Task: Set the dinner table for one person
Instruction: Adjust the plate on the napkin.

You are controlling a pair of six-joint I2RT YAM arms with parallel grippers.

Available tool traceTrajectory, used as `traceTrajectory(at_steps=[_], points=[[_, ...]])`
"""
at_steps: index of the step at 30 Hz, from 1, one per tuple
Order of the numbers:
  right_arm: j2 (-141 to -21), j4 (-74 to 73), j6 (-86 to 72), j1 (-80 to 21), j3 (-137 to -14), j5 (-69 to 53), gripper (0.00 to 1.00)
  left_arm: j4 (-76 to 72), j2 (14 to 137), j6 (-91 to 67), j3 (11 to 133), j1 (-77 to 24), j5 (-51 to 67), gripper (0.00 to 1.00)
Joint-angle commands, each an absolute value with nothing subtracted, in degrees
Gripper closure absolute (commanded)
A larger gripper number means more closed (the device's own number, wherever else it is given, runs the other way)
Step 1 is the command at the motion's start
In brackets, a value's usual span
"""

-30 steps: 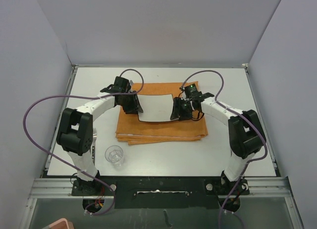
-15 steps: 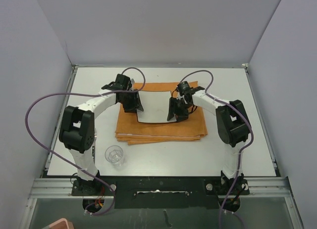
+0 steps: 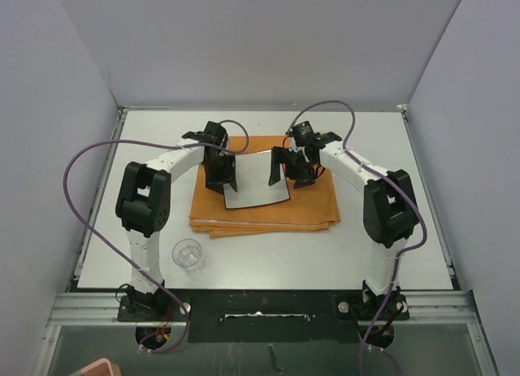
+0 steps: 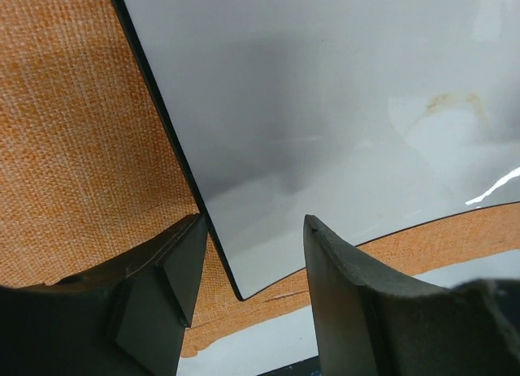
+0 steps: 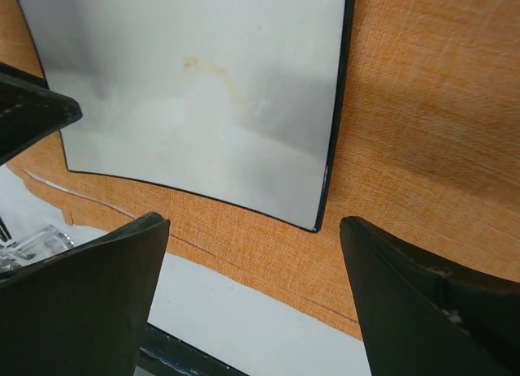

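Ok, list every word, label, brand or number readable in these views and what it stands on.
None: no view shows any readable text. The white plate, the orange mat, the glass and the dinner table are unmarked; the plate bears only a faint brownish stain, not lettering.

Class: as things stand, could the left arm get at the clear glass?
Probably yes: the glass stands alone on the dinner table beside the base of the left arm, nothing between, and its fingers look empty.
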State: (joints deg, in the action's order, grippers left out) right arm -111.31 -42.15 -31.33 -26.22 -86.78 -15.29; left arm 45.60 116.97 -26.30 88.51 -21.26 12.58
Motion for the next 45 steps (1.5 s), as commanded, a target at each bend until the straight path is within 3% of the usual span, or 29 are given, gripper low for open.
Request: traceTrajectory(at_steps=[1,9,19,21,22,26,27,45], points=[[-101.3,-39.1,-27.5,-25.8,-89.0,-9.6,0.1,46.5,117.1,-23.6,91.2,-23.7,5.5,0.5],[-95.2,-35.2,-20.5,-24.3,-83.6,2.0,0.12,37.9,106.3,-22.7,86.0,-24.5,-7.7,0.48],[-97.0,-36.8,-19.4,-20.5,-79.6,1.4,0.12,33.2,108.5,-27.1,83.3,-19.6,-2.6,0.48],[-97.9,-37.3,-19.5,-20.0,-79.5,1.7,0.16,32.5,110.3,-27.3,83.9,-19.6,-1.9,0.48],[-98.2,-37.6,-19.5,-19.8,-79.4,1.7,0.22,32.6,111.2,-27.5,84.5,-19.5,-1.5,0.48],[-99.5,-38.0,-19.6,-19.5,-79.3,1.8,0.96,31.4,112.4,-28.8,84.5,-19.5,-0.1,0.49],[-100.0,-38.2,-19.8,-19.5,-79.4,1.8,1.0,30.8,112.4,-28.9,84.2,-19.5,0.2,0.49],[-114.8,-42.4,-23.7,-19.5,-84.7,0.9,1.0,31.3,117.6,-29.7,89.9,-17.7,1.8,0.5]])
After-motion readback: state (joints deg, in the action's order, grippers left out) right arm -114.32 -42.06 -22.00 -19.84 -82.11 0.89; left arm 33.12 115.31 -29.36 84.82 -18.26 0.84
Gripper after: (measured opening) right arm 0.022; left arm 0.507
